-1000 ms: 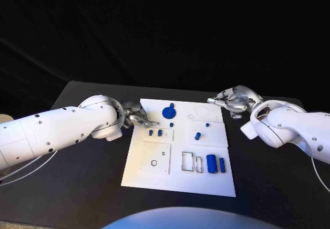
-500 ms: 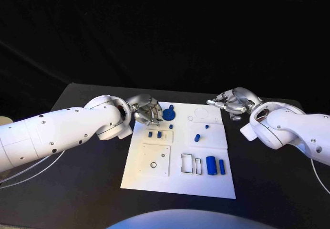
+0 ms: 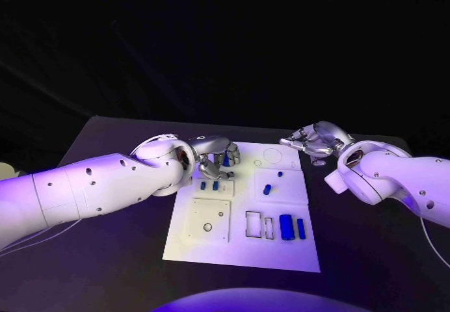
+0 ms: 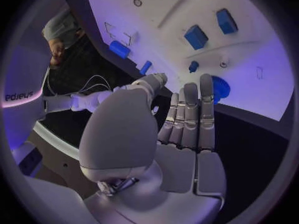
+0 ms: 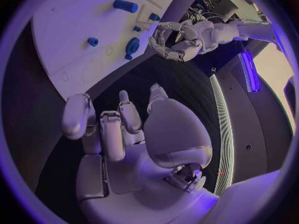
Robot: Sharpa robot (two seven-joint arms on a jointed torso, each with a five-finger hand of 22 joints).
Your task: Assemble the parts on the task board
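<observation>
The white task board (image 3: pixel 235 250) lies mid-table. My left hand (image 3: pixel 214 160) hovers over its far left corner with nothing in it, its fingers (image 4: pixel 198 109) straight and side by side, their tips right beside the blue round part (image 4: pixel 220 88), which it half hides in the head view. My right hand (image 3: pixel 315 139) hangs off the far right corner, its fingers (image 5: pixel 112 129) loosely bent and holding nothing. On the board are two small blue blocks (image 3: pixel 208 186), a small peg (image 3: pixel 280 173), a short piece (image 3: pixel 267 189), a cylinder (image 3: pixel 287 226) and a thin bar (image 3: pixel 301 227).
Rectangular outlines (image 3: pixel 255 221) and a square panel with a small ring (image 3: pixel 208 221) mark the board's near half. Black table (image 3: pixel 112 260) surrounds the board. My left forearm (image 3: pixel 103 188) crosses the table left of the board; my right forearm (image 3: pixel 394 175) lies to its right.
My left hand has moved from beside the board's left edge onto its far left corner, up to the blue round part. The right hand has stayed put.
</observation>
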